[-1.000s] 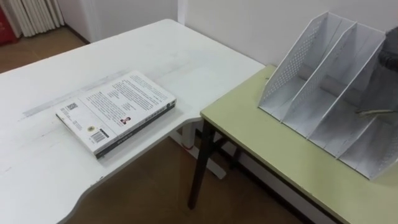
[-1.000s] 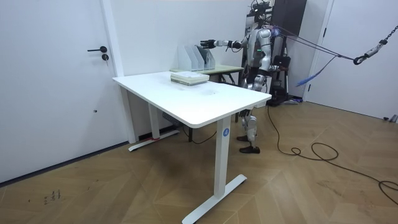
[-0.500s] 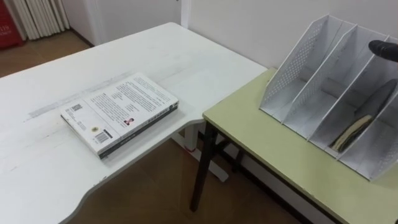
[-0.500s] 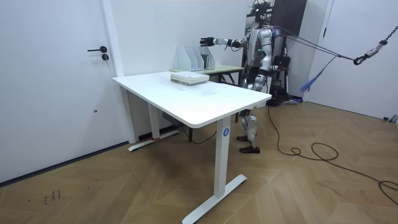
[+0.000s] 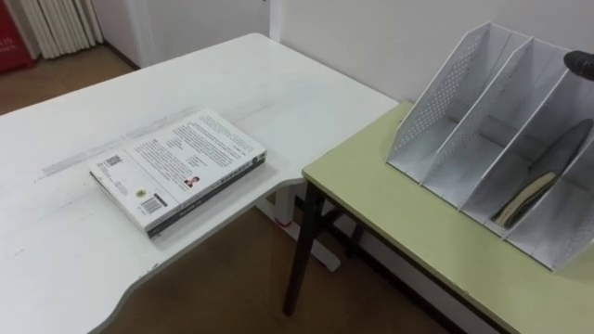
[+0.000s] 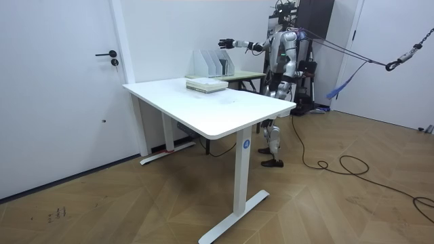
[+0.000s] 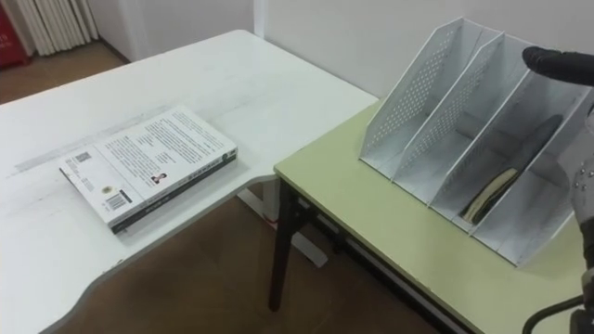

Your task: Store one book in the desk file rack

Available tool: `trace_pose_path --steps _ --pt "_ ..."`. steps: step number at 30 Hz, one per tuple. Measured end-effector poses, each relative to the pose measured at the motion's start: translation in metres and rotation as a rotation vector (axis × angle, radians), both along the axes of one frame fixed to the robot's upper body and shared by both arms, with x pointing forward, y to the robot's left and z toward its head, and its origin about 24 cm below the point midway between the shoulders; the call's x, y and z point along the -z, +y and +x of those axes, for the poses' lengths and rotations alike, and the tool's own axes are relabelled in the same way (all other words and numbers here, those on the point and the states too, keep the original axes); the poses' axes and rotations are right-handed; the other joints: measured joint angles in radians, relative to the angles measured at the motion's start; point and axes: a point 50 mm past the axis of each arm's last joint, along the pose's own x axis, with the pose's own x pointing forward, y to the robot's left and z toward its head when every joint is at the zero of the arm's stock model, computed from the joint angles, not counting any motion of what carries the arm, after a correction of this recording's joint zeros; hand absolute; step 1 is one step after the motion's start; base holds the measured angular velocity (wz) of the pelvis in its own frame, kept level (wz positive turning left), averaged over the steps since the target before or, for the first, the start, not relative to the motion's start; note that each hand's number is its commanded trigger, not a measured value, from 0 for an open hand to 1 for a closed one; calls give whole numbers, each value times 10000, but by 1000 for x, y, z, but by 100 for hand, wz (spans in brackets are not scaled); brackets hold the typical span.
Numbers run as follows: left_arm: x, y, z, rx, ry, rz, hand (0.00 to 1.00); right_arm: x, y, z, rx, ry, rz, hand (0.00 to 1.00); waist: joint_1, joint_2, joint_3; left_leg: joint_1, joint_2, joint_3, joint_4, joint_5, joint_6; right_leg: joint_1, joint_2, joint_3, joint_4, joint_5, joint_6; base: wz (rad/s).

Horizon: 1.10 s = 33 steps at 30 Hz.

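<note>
The book, thin and dark with pale page edges, leans slanted in the third slot from the left end of the file rack, which is white perforated metal with sloping panels. Above the rack's right end the right hand hovers, released and empty. Left of the rack, a thick paperback lies flat on a smooth white desk.
</note>
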Motion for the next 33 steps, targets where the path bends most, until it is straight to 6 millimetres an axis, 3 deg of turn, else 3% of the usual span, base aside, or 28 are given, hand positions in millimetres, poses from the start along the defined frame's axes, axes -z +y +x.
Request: trace_pose_path --steps 6,11,15,18,23,28,33 --pt "0 0 1 34 -30 1 0 -25 15 3 -1131 -1218 -51 0 -4 23 5 10 6 6 -3 0 -1 -2 6 3 -31 2 -2 0" --pt "0 -1 2 127 -64 7 0 -64 43 -1 -3202 -3224 -289 0 -32 140 18 11 25 38 -24 -1 -2 -3 9 24 -34 4 -4 0" --pt "0 -1 2 164 -117 23 0 -78 73 -13 -5464 -4214 -1032 0 -62 199 59 58 36 63 -74 -1 -3 11 10 43 -34 4 -4 -1" --pt "0 -1 1 169 -181 2 0 -69 92 -23 -7490 -4284 -1578 0 -48 188 64 89 84 69 -86 -2 -2 41 6 59 -35 4 -4 0" --pt "-3 6 0 289 -206 -103 0 -16 117 -30 -10792 -2365 -1929 0 7 30 56 71 104 96 -86 -6 -5 16 17 61 -10 15 -16 0" --pt "-5 14 8 656 -277 -192 0 12 148 -45 -13821 -877 -3208 0 40 -128 107 19 170 94 -104 -20 -34 -25 87 125 -16 26 -36 -2" --pt "-10 25 20 1080 -336 -218 0 46 167 -63 -16705 1078 -3829 0 533 -400 90 -31 241 211 -112 -26 -88 -139 159 306 -22 50 -77 -10"
